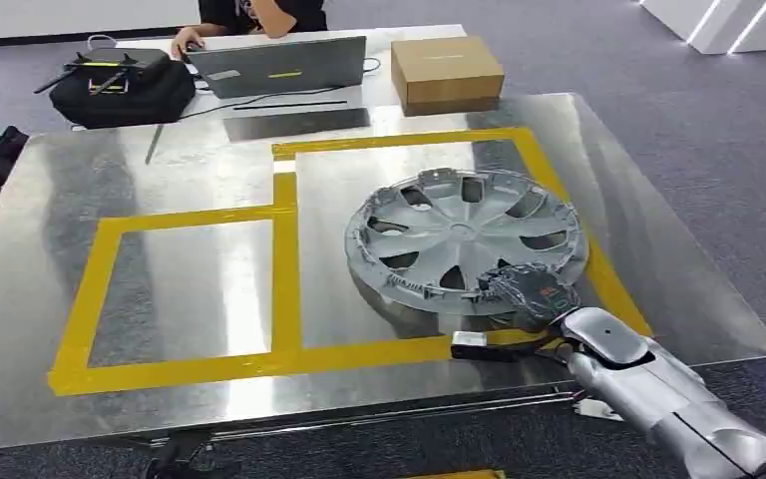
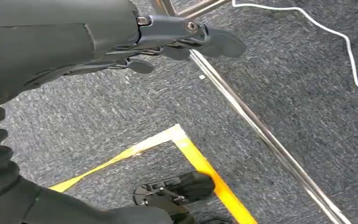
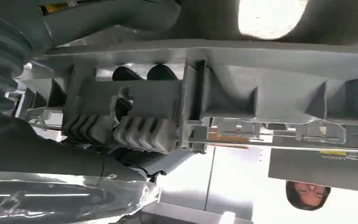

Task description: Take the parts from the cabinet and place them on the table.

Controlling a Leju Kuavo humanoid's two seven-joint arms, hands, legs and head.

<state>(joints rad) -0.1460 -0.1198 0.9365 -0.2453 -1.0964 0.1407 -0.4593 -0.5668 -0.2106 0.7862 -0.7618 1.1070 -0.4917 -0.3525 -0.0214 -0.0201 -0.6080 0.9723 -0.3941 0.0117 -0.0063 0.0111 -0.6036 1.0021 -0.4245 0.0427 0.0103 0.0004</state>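
The right hand (image 1: 532, 289) grips the near rim of the hubcap (image 1: 464, 239), its fingers (image 3: 142, 133) curled over the ribbed edge. The hubcap lies tilted on the table (image 1: 209, 180), its near edge held up, in the right of 2 yellow-taped boxes, toward the near right corner. The left hand (image 2: 177, 39) hangs over grey carpet, fingers apart, holding nothing. A box (image 1: 446, 70) and a laptop (image 1: 279, 66) sit past the far edge; the laptop's Lenovo logo is readable.

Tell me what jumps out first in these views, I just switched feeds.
The big silver hubcap lies on the shiny metal table, inside the right-hand box of yellow tape. The right hand grips its near rim. Beyond the table, a person sits behind a laptop, beside a cardboard box.
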